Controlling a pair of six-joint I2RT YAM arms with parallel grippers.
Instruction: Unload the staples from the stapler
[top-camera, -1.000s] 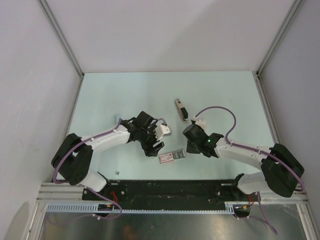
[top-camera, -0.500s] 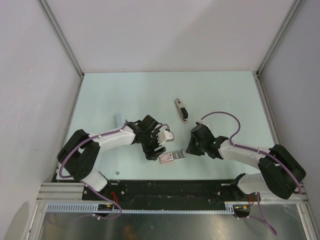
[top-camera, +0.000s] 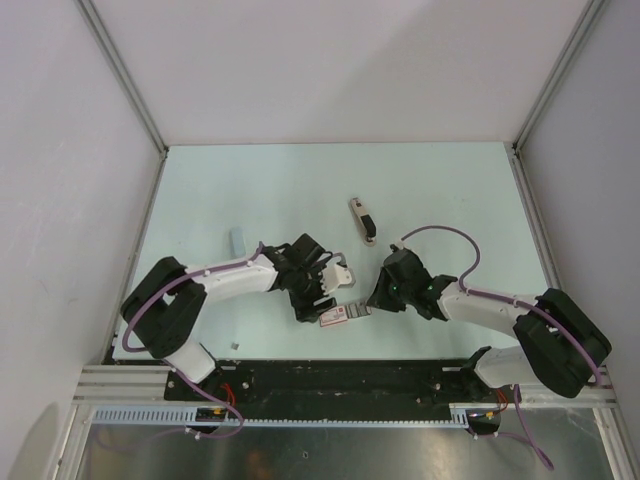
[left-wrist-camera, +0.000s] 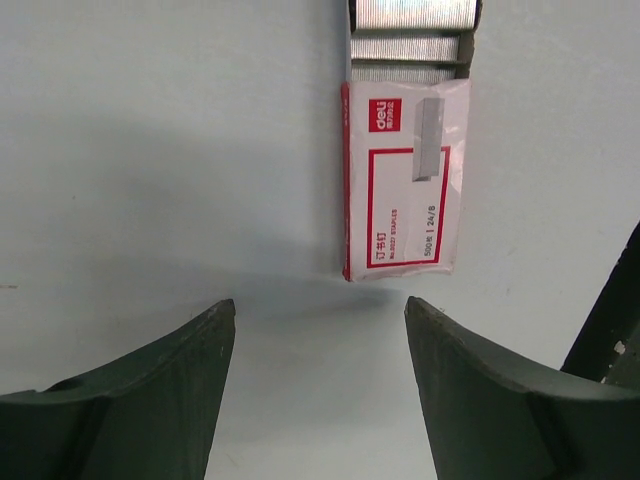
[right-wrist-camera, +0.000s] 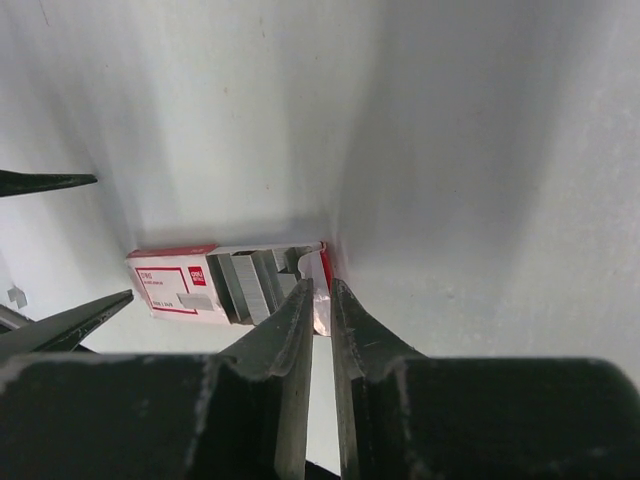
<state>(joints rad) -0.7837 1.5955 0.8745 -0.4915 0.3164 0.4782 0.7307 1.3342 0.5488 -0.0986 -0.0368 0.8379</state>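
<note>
Between the spread fingers of the left gripper (left-wrist-camera: 318, 305) only bare table (top-camera: 250, 190) is showing; the jaws are standing wide apart and gripping nothing. Just ahead of the fingertips a red-and-white staple box (left-wrist-camera: 405, 180) is lying flat. Its far end is open, with rows of grey staple strips (left-wrist-camera: 412, 45) showing inside.

At that open end the right gripper (right-wrist-camera: 320, 285) is pointing down. Its two fingers are drawn almost together, leaving only a thin slit. The box's red end flap is running down toward that slit, and I cannot tell whether the fingers are pinching it.

From above, both arms are reaching inward over the near middle of the table, the left gripper sitting at the box's left end and the right gripper at its right end.

Farther back, the stapler (top-camera: 362, 220) is lying on the table well apart from both grippers, its length running roughly front to back, with neither arm touching it.

Off to the left, beyond the left forearm, a short pale grey strip (top-camera: 238, 240) is resting on the surface. A tiny grey bit (top-camera: 234, 345) is lying near the left arm's base, too small to identify.
</note>
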